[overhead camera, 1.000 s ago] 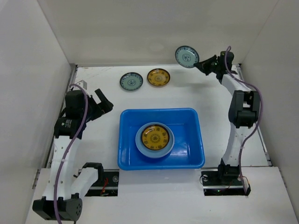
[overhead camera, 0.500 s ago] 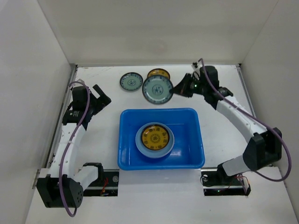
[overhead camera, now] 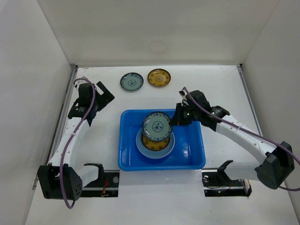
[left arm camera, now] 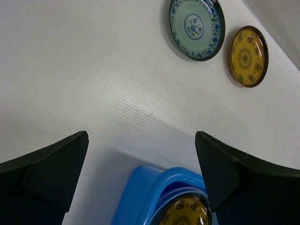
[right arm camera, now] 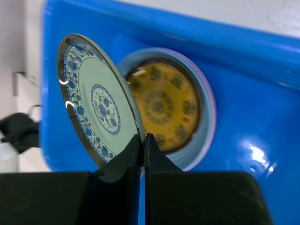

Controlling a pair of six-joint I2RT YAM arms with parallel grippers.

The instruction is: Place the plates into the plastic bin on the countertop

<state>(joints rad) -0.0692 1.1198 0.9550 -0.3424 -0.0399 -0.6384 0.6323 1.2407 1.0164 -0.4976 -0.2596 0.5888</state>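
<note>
My right gripper [overhead camera: 176, 118] is shut on the rim of a teal-and-white plate [overhead camera: 157, 126] and holds it tilted over the blue plastic bin [overhead camera: 192, 154]; the wrist view shows the plate [right arm camera: 96, 105] pinched between the fingers. Under it in the bin lies an amber-yellow plate [right arm camera: 164, 105] on a stack of larger plain plates [overhead camera: 140, 149]. Another teal-and-white plate [overhead camera: 131, 82] and an amber-yellow plate [overhead camera: 159, 78] lie on the white countertop [overhead camera: 220, 89] behind the bin; both show in the left wrist view [left arm camera: 197, 28], [left arm camera: 248, 56]. My left gripper [overhead camera: 104, 95] is open and empty, left of the bin.
White walls bound the countertop at the back and both sides. The bin's back left corner [left arm camera: 154, 197] shows in the left wrist view. The arm bases stand at the near edge.
My right arm has carried the teal-and-white plate from the back right corner to over the bin. My left gripper has moved a little toward the back.
</note>
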